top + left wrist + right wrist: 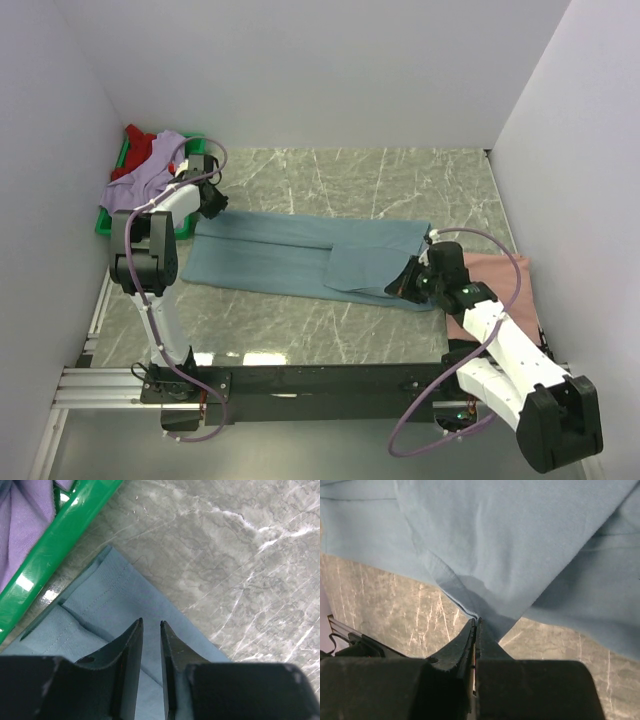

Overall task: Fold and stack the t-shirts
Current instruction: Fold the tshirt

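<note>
A dusty grey-blue t-shirt (270, 255) lies lengthwise across the middle of the marble table, with its right end doubled back toward the centre. My right gripper (402, 286) is shut on the near right corner of that flap (495, 540), and the cloth slopes down from its tips (477, 621). My left gripper (213, 203) hovers over the shirt's far left corner (100, 605). Its jaws (151, 623) stand a narrow gap apart with nothing between them. A salmon pink t-shirt (497, 272) lies flat under the right arm. Lavender (150, 178) and red (140, 150) t-shirts are heaped at the far left.
The heaped shirts lie in a green plastic tray (104, 226) against the left wall, and its rim (60, 540) runs just beyond the blue shirt's corner. White walls close in the left, back and right sides. A black rail (330, 378) crosses the near edge.
</note>
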